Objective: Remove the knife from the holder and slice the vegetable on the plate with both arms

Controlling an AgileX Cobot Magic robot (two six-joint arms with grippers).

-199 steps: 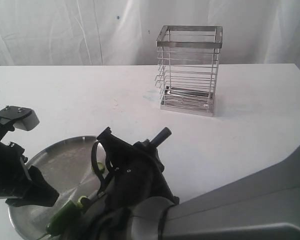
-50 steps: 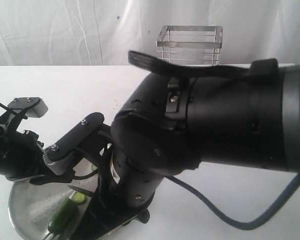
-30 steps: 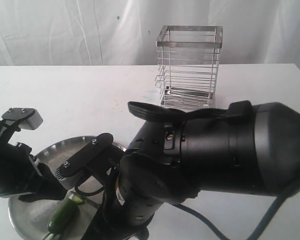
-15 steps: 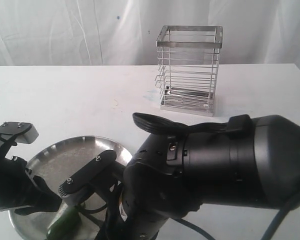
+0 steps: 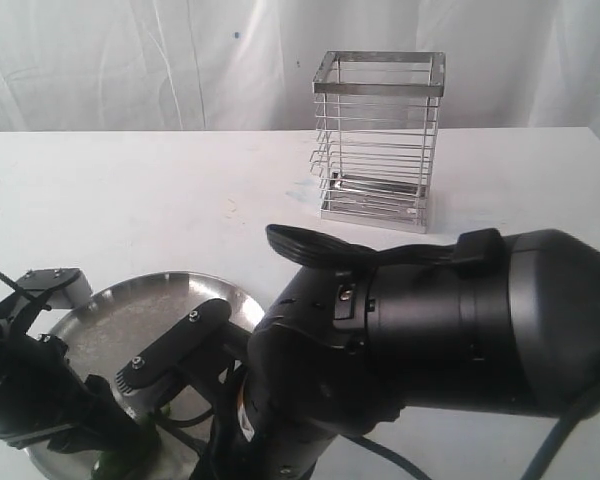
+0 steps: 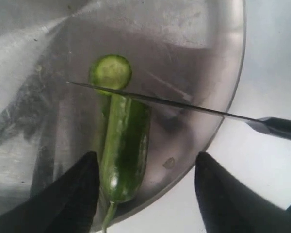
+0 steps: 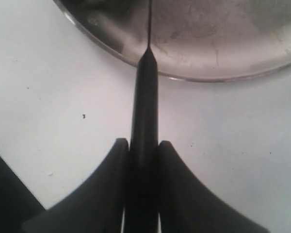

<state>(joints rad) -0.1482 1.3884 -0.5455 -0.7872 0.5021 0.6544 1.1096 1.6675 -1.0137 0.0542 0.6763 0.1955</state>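
Exterior view: white bench, wire holder at back without the knife, plate near front. Left end effector spread wide astride the vegetable, untouching, likely to close on it and hold it for the cut. Right end effector clamped on knife handle, blade crossing vegetable beside a cut slice.
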